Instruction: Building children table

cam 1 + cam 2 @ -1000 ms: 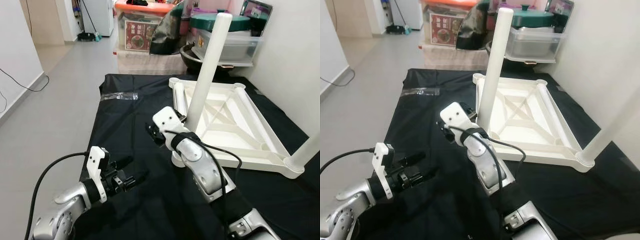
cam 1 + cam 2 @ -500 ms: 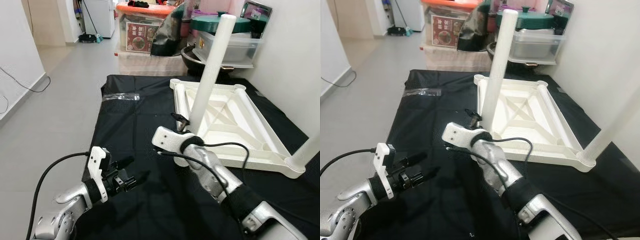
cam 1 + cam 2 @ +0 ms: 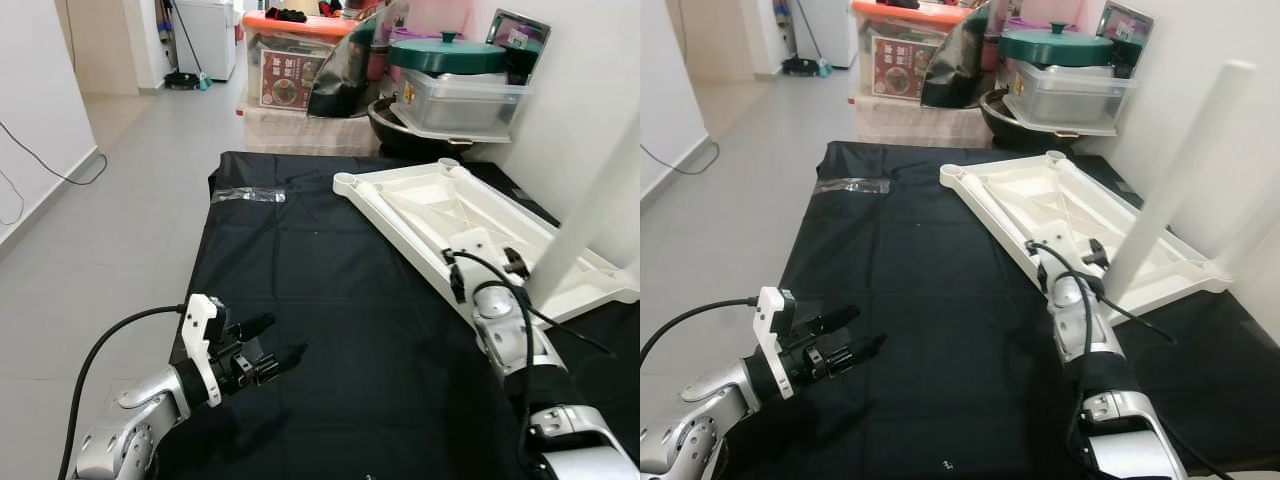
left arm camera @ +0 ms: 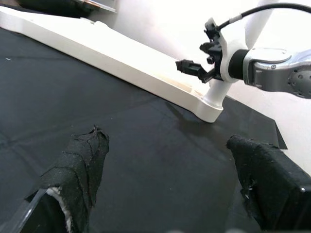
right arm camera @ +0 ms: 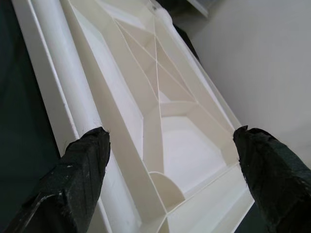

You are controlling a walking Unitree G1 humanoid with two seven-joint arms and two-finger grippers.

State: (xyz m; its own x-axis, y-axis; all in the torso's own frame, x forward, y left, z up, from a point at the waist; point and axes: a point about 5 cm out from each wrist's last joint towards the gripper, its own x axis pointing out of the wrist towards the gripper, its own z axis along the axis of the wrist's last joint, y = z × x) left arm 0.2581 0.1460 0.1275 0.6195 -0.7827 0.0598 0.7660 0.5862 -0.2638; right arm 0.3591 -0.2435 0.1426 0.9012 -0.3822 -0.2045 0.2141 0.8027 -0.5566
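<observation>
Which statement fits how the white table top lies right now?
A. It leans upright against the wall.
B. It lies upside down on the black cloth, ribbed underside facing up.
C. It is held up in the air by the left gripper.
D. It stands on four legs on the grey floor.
B: the white table top rests on the black cloth with its ribbed underside facing up, two legs standing up from corners.

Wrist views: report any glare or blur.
Left wrist view: wall behind the white tabletop is blown out, and the near fingers are soft. Right wrist view: the tabletop's ribs are bright but readable, and the fingers are blurred at the edges.
</observation>
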